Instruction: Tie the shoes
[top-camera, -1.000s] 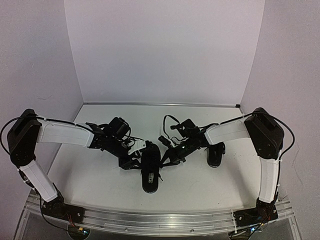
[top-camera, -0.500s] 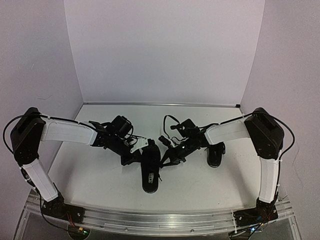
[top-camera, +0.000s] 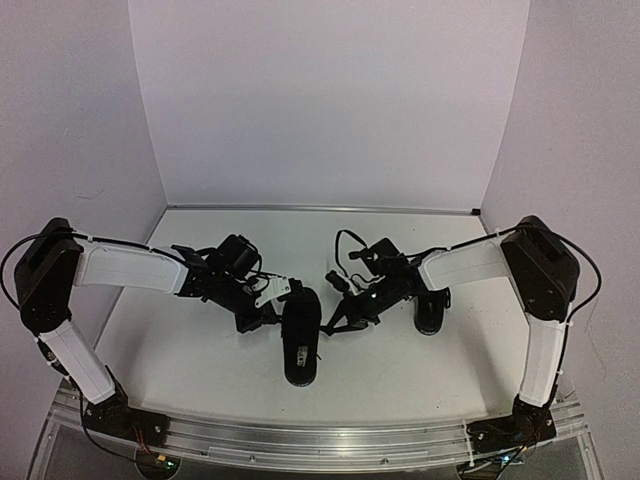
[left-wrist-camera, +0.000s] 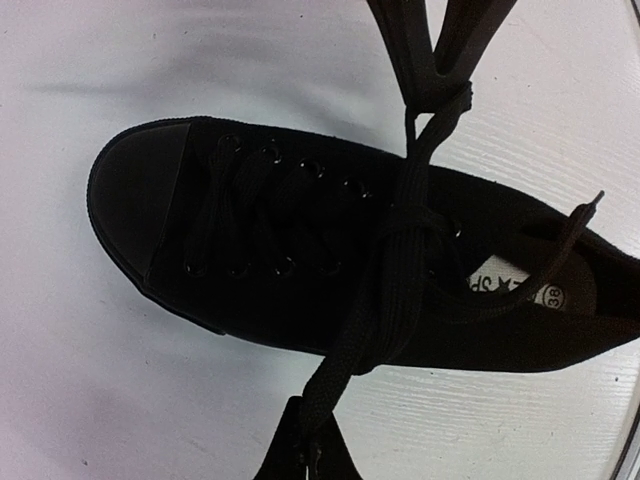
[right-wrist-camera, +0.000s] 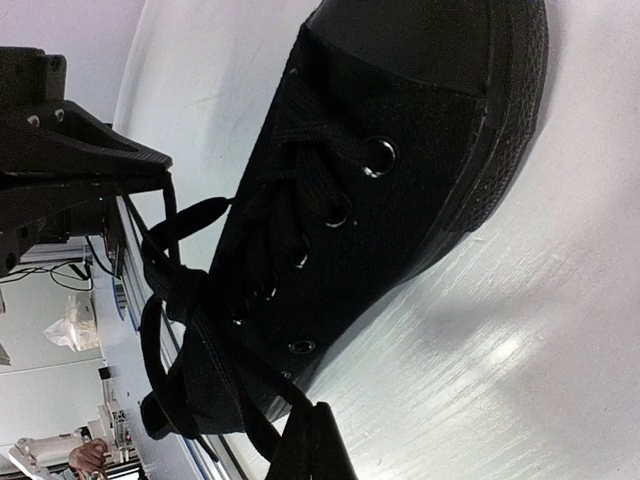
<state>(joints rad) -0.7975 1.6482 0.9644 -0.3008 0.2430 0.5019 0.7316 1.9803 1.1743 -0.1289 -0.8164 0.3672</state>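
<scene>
One black shoe (top-camera: 301, 338) lies in the middle of the table, with a pale label inside (left-wrist-camera: 500, 285). Its laces cross in a knot (left-wrist-camera: 408, 222) over the tongue. At the shoe's left side my left gripper (top-camera: 268, 310) (left-wrist-camera: 308, 420) is shut on one lace strand (left-wrist-camera: 360, 330). My right gripper (top-camera: 336, 320) (right-wrist-camera: 314, 420) is at the shoe's right side, shut on the other lace strand (right-wrist-camera: 250, 405). In the left wrist view its fingers (left-wrist-camera: 425, 50) pinch that strand taut above the shoe. A second black shoe (top-camera: 432, 310) stands further right, partly hidden by the right arm.
The white table (top-camera: 400, 370) ends at an aluminium rail (top-camera: 300, 440) along the near edge. White walls (top-camera: 320, 110) close the back and both sides. Both arm bases stand at the near corners.
The left gripper has shut on the lace strand at the shoe's left side. The right arm has shifted slightly to the right with its strand, drawing the laces tighter.
</scene>
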